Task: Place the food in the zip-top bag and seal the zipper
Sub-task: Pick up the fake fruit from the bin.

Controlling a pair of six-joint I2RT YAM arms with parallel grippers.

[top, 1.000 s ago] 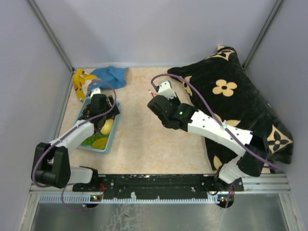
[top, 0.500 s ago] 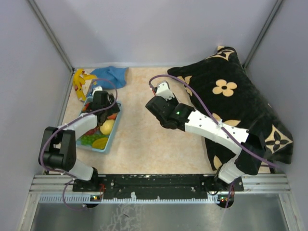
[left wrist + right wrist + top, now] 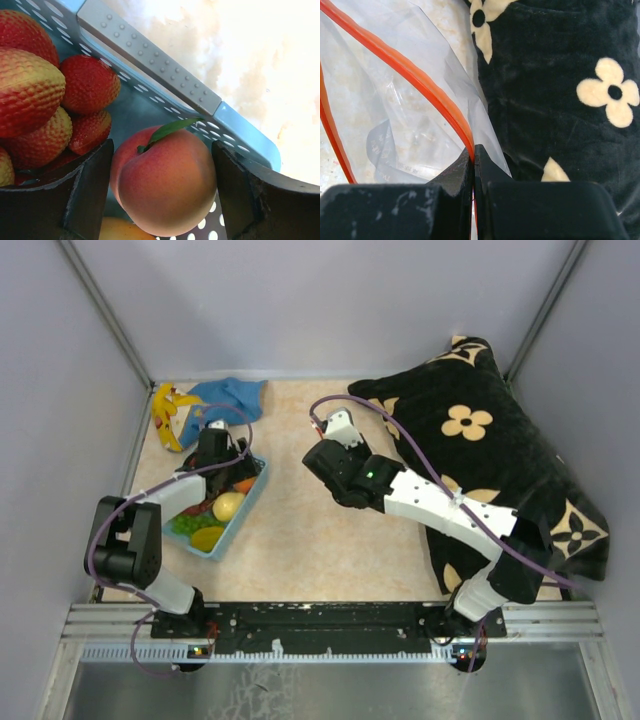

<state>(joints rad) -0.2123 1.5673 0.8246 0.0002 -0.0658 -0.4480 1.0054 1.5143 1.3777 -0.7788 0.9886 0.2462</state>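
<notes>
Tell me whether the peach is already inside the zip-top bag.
No, the peach lies in the light-blue basket beside the strawberries, with no bag plastic around it.

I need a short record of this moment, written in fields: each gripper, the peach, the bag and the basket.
left gripper: a finger on each side of the peach; grip uncertain
right gripper: shut on the zipper of the zip-top bag
peach: in the light-blue basket, beside strawberries
zip-top bag: no food seen inside
</notes>
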